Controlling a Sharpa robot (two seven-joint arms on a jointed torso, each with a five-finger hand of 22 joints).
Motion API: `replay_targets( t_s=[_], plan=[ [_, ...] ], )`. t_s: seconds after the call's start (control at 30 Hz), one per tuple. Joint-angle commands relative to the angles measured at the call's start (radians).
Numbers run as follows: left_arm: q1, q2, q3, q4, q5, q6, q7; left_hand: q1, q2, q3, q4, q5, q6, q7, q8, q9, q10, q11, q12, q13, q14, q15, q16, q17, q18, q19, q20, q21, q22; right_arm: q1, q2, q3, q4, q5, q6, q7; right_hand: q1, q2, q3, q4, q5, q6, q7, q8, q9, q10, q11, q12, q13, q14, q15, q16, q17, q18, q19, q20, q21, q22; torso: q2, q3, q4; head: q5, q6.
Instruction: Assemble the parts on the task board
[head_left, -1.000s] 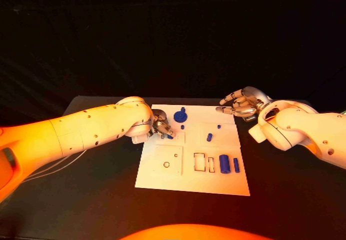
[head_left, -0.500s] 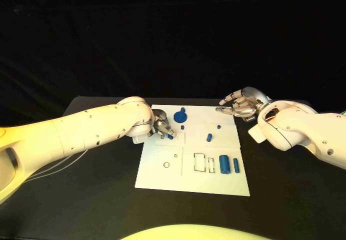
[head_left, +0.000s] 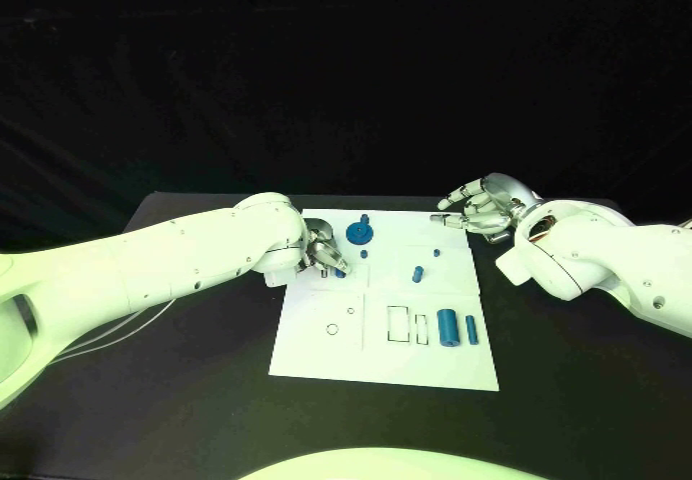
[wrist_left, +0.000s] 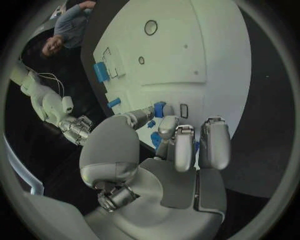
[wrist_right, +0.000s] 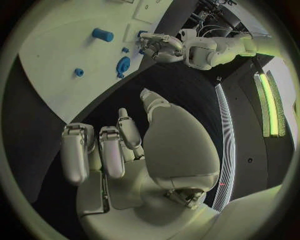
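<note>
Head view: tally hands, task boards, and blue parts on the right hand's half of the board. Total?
Hands: 2, left hand and right hand
Task board: 1
Blue parts on that half: 4
Total: 7

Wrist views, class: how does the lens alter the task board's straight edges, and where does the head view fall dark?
Left wrist view: the task board edges bow outward inside a dark circular frame. Right wrist view: its edge curves likewise. Head view: the background beyond the table is black.

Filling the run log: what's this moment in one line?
left hand: pinches blue part over task board | right hand: off board, holds nothing
</note>
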Motion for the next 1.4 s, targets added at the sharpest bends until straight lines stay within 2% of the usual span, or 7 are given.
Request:
replay_targets(
  t_s=[0.03, 0.27, 0.5, 0.57, 0.67, 1.17, 1.4],
  plan=[
    [-0.004, 0.007, -0.004, 0.000, 0.002, 0.009, 0.000, 0.009, 0.037, 0.077, -0.009, 0.028, 0.099, -0.052, 0.076, 0.069, 0.087, -0.026, 0.017, 0.023, 0.109, -0.011, 0.018, 0.274, -0.026, 0.027, -0.004, 0.020, 0.052, -0.001, 0.000, 0.000, 0.000, -0.002, 0.003, 0.001, 0.023, 0.007, -0.006, 0.021, 0.016, -0.005, -0.001, 0.025, 0.002, -0.018, -0.001, -0.009, -0.004, 0.082, -0.007, -0.010, 0.197, -0.006, 0.048, -0.004, -0.013, 0.193, 0.000, 0.0002, 0.0003, 0.000, -0.001],
    [-0.004, 0.009, -0.006, -0.006, 0.002, 0.008, 0.000, -0.010, 0.052, 0.064, 0.002, 0.027, 0.118, -0.056, 0.074, 0.069, 0.100, -0.030, 0.021, 0.031, 0.109, -0.014, 0.018, 0.274, -0.029, 0.034, -0.008, 0.024, 0.062, -0.001, 0.000, 0.000, 0.000, -0.002, 0.003, 0.001, 0.023, 0.007, -0.006, 0.021, 0.016, -0.005, -0.001, 0.025, 0.002, -0.018, -0.001, -0.009, -0.004, 0.082, -0.007, -0.010, 0.197, -0.006, 0.048, -0.004, -0.013, 0.193, 0.000, -0.0004, 0.0008, -0.001, -0.001],
    [-0.004, 0.012, -0.007, -0.011, 0.002, 0.006, 0.000, -0.048, 0.060, 0.013, 0.033, 0.027, 0.134, -0.060, 0.066, 0.071, 0.107, -0.033, 0.019, 0.033, 0.109, -0.017, 0.018, 0.274, -0.030, 0.037, -0.011, 0.027, 0.068, -0.001, -0.001, 0.000, 0.000, -0.002, 0.003, 0.002, 0.023, 0.007, -0.006, 0.021, 0.016, -0.005, -0.001, 0.025, 0.002, -0.018, -0.001, -0.009, -0.004, 0.082, -0.007, -0.010, 0.197, -0.006, 0.048, -0.004, -0.013, 0.193, 0.000, -0.0004, 0.0003, -0.002, -0.001],
    [-0.004, 0.013, -0.007, -0.012, 0.003, 0.007, 0.000, -0.055, 0.056, -0.005, 0.039, 0.027, 0.136, -0.060, 0.064, 0.072, 0.108, -0.033, 0.018, 0.033, 0.109, -0.018, 0.018, 0.274, -0.030, 0.037, -0.012, 0.026, 0.067, -0.001, -0.001, 0.000, 0.000, -0.002, 0.003, 0.002, 0.022, 0.006, -0.005, 0.023, 0.016, -0.007, -0.001, 0.028, 0.002, -0.018, -0.002, -0.010, -0.005, 0.082, -0.007, -0.011, 0.194, -0.005, 0.046, -0.004, -0.018, 0.190, 0.000, -0.0006, 0.0003, -0.003, -0.001],
    [-0.004, 0.015, -0.008, -0.015, 0.003, 0.010, 0.000, -0.072, 0.035, -0.054, 0.052, 0.027, 0.139, -0.061, 0.059, 0.074, 0.109, -0.034, 0.017, 0.034, 0.109, -0.019, 0.018, 0.274, -0.030, 0.039, -0.013, 0.027, 0.070, -0.001, -0.001, 0.000, 0.000, -0.002, 0.003, 0.002, 0.022, 0.006, -0.005, 0.023, 0.016, -0.007, -0.001, 0.028, 0.002, -0.018, -0.002, -0.010, -0.005, 0.082, -0.007, -0.011, 0.194, -0.005, 0.046, -0.004, -0.018, 0.190, -0.001, -0.0005, 0.0002, -0.003, -0.001],
    [-0.004, 0.018, -0.012, -0.023, 0.003, 0.020, -0.001, -0.076, 0.018, -0.105, 0.064, 0.027, 0.141, -0.063, 0.052, 0.077, 0.111, -0.035, 0.016, 0.035, 0.109, -0.020, 0.018, 0.274, -0.030, 0.039, -0.015, 0.026, 0.071, -0.001, -0.003, 0.000, 0.000, -0.001, 0.004, 0.003, 0.021, 0.005, -0.005, 0.024, 0.015, -0.008, -0.001, 0.029, 0.002, -0.021, -0.002, -0.011, -0.008, 0.081, -0.007, -0.013, 0.191, -0.005, 0.046, -0.004, -0.019, 0.189, -0.001, -0.0007, 0.0002, -0.004, -0.005],
    [-0.004, 0.013, -0.012, -0.021, 0.002, 0.017, -0.001, -0.087, -0.003, -0.156, 0.084, 0.027, 0.145, -0.063, 0.048, 0.080, 0.112, -0.035, 0.015, 0.036, 0.109, -0.020, 0.018, 0.274, -0.030, 0.039, -0.015, 0.026, 0.072, -0.001, -0.003, 0.000, -0.001, -0.001, 0.005, 0.003, 0.020, 0.004, -0.005, 0.026, 0.011, -0.009, -0.001, 0.031, 0.002, -0.022, -0.002, -0.013, -0.010, 0.080, -0.007, -0.014, 0.189, -0.004, 0.045, -0.004, -0.021, 0.188, -0.001, -0.0008, 0.0002, -0.003, -0.003]
  ],
)
